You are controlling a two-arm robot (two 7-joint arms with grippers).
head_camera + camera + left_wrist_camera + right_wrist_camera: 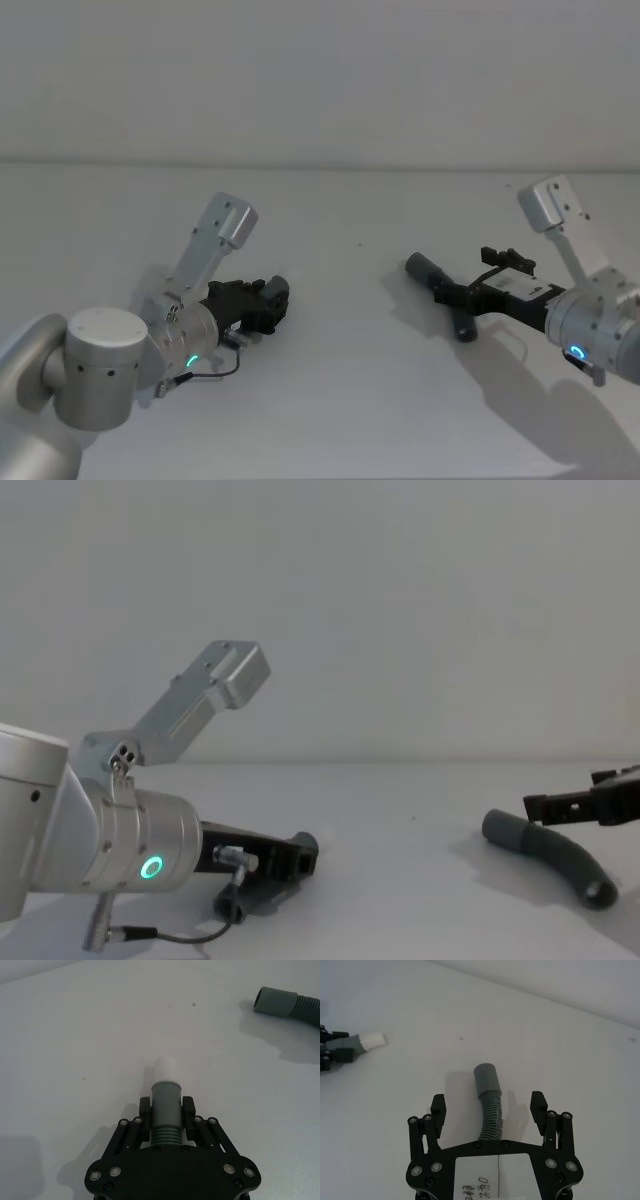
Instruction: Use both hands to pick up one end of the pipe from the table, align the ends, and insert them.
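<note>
**Risks**
- The right end effector [488,1099] is spread wide and low over the counter [330,400]. One finger sits to each side of the right hose piece [491,1120], and nothing is gripped.
- That piece curves and runs back under the palm, so the fingers would close on the ribbed run just behind the grey sleeve [485,1077].
- My read is that the ribs may give under the pads. A curved piece held there could roll or swing, leaving the sleeve mouth off line.
- An off-centre close might shove the piece along the smooth counter rather than catch it.
- The left end effector [166,1106] is narrow, clamped on the smooth cuff of the left hose piece [166,1097]. The pale tip [165,1067] pokes out ahead of the fingers.
- It is low at the counter; I cannot tell whether it touches or hangs just clear.
- The two pieces are well apart, one on the left of the counter and one on the right.
- Tip and sleeve look a close fit. A small tilt at meeting would likely catch the tip on the sleeve rim, or push a hose back through its grip.

**Materials**
- Both pieces are dark grey and matte, corrugated along the body and smooth at the cuffs. They look like flexible plastic or rubber.
- The sleeve is a plain round tube with an open mouth, wider than the ribs.
- The tip is near white, slightly tapered and narrower than its cuff.
- The counter is flat, white, matte and bare.
- The end effectors are black linkage fingers with bright screws.
- The left one sits on a silver wrist [120,840].
</note>
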